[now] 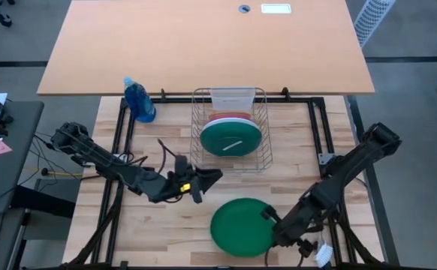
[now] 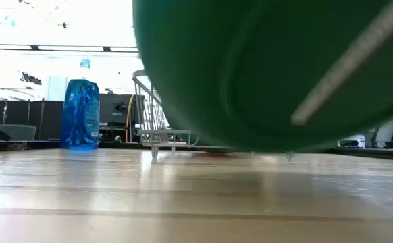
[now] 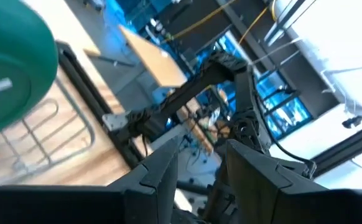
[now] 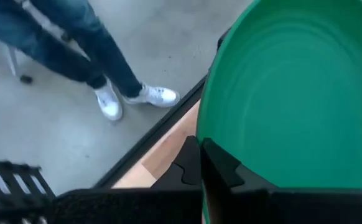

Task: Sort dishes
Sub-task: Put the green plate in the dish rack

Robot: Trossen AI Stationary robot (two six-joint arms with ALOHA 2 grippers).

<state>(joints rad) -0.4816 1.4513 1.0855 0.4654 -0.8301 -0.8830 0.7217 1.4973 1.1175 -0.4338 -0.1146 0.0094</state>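
Observation:
A dark green plate [image 1: 239,226] hangs over the table's near middle, with my right gripper [image 1: 272,218] shut on it. In the low view the same green plate [image 2: 271,74] fills most of the picture, above the wood. A wire dish rack [image 1: 230,139] at the table's middle holds a second green plate [image 1: 230,137] at the front, a white one behind it and an orange one at the back, all on edge. My left gripper [image 1: 209,178] stands open just near-left of the rack, with nothing between its fingers. My right gripper pinches the green plate's rim [image 4: 213,144] between its two fingers, on the plate's side toward the table's right edge. The fingers come from the right, slanting toward the near edge. The plate is lifted clear of the table and tilted.
A blue spray bottle [image 1: 138,100] stands at the far left of the worktop, left of the rack. A larger wooden table [image 1: 203,45] lies beyond the far edge. A person's legs and white shoes [image 4: 131,96] show on the floor off the table's near side.

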